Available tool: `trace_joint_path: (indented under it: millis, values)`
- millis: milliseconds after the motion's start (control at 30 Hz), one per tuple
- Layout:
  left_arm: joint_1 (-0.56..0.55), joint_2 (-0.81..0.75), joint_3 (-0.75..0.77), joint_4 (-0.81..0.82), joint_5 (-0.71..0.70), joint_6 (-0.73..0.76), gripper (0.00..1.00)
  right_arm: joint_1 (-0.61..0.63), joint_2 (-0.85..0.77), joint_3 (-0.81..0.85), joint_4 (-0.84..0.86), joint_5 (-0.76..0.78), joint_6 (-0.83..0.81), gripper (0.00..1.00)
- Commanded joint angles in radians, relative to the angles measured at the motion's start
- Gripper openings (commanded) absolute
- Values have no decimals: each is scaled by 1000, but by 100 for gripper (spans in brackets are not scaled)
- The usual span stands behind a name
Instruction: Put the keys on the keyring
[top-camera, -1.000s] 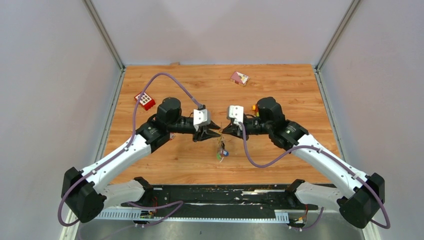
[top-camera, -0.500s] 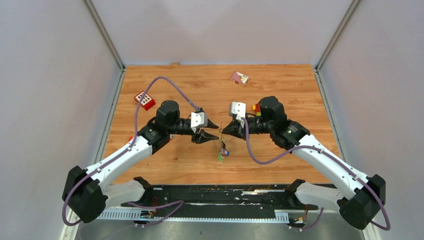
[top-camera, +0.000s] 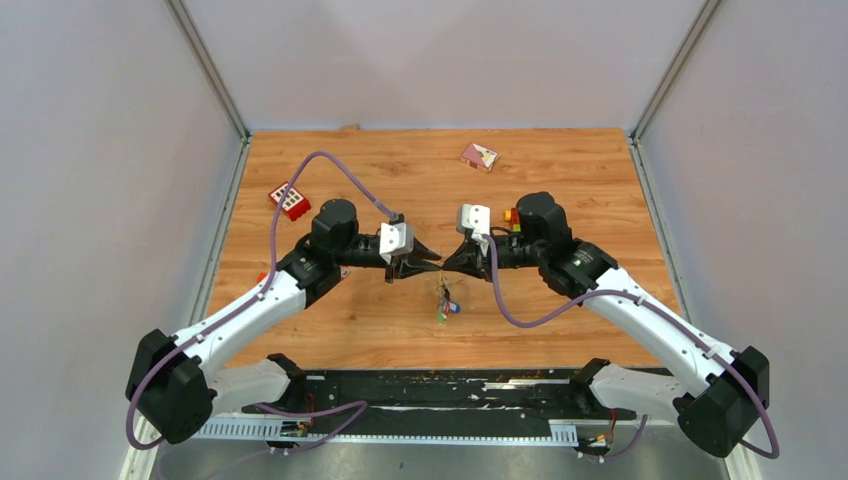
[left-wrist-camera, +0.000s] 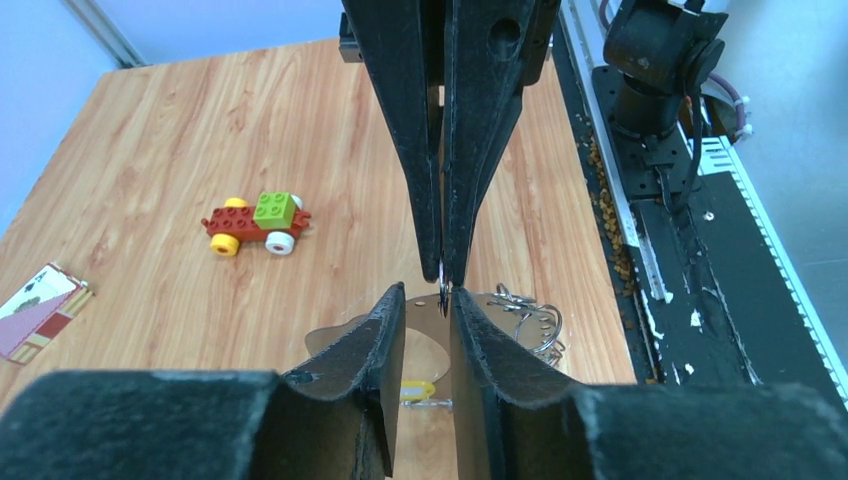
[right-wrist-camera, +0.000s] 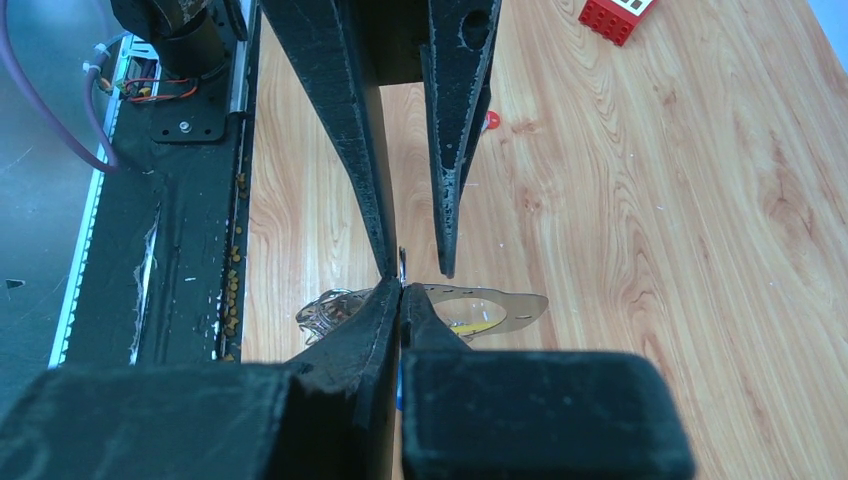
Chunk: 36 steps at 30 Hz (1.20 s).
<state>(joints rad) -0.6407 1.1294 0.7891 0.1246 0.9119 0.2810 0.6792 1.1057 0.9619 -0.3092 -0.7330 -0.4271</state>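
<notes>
between my grippers hangs the keyring (top-camera: 443, 272): right gripper (top-camera: 449, 264) pinched shut on it, left gripper (top-camera: 434, 262) narrowly parted just beside it. keys (top-camera: 443, 307) dangle beneath it, seemingly threaded; whether any remain, i can't tell.

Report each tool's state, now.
Left tool: open, fingers either side of the thin silvery metal keyring, not gripping.
Right tool: shut on the keyring.
</notes>
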Motion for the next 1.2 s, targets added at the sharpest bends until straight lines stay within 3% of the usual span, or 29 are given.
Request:
trace_joint_path:
  millis: [0,133,300,433,567,733,900,1167]
  values:
    - [2,9,18,59,30,-32,27,-2,2,11,71,-38,8,0]
    - [2,11,16,62,33,-32,18,-3,2,12,71,-39,8,0]
    - [2,13,11,60,26,-32,0,-2,0,12,70,-35,7,0]
    - [2,-2,11,22,-10,-14,0,-2,-5,14,55,17,-8,3]
    - [2,-28,43,-100,-79,59,0,-1,-28,3,15,109,-105,25]
    - [2,-42,79,-218,-134,96,0,-1,-50,-26,17,133,-165,41]
    - [2,-54,85,-249,-156,112,0,0,-44,-16,-1,121,-179,44]
    - [17,-60,67,-133,-300,9,0,-1,-49,-3,-14,92,-180,41]
